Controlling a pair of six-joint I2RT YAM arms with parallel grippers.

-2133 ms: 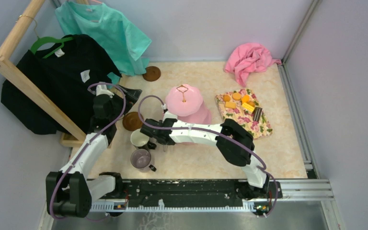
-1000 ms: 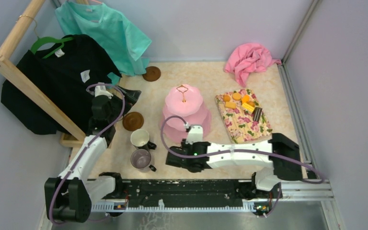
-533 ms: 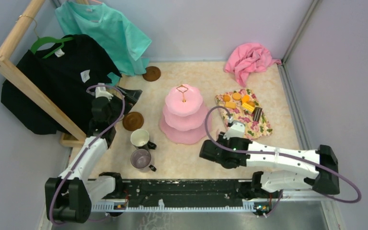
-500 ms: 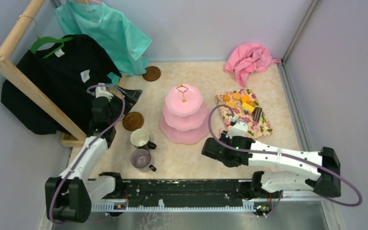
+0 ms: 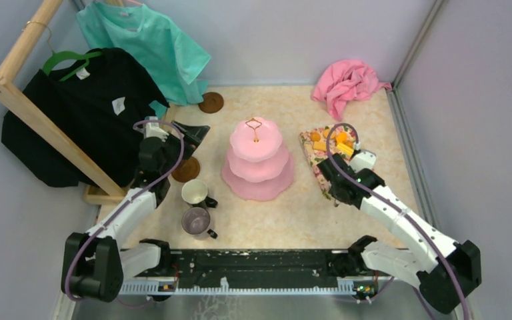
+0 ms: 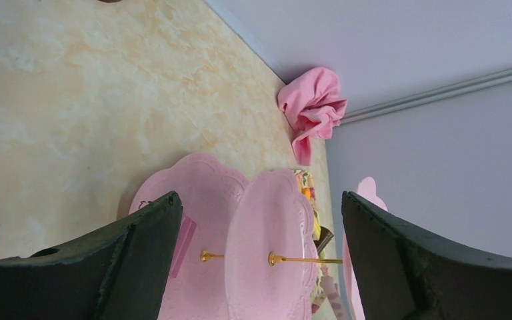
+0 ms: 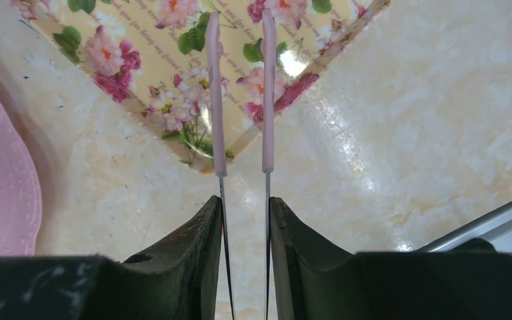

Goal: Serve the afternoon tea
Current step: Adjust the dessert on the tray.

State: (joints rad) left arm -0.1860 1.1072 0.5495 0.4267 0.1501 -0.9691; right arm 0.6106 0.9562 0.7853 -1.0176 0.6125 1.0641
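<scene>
A: So, which step is this?

B: Fetching a snack, I'd judge. The right end effector [image 7: 240, 20] hangs over the near corner of the floral mat [image 7: 140, 40], barely ajar and holding pink-tipped tongs. The snacks [image 5: 337, 141] lie at the mat's far end, and the cake stand [image 5: 258, 163] is just to the left.

A: Next?

B: Reach farther, spread wider, lower onto one piece. The bare tabletop [image 5: 267, 220] gives room, but the stand's rim is close. The left end effector [image 6: 260, 200] gapes wide, empty, facing the stand.
</scene>
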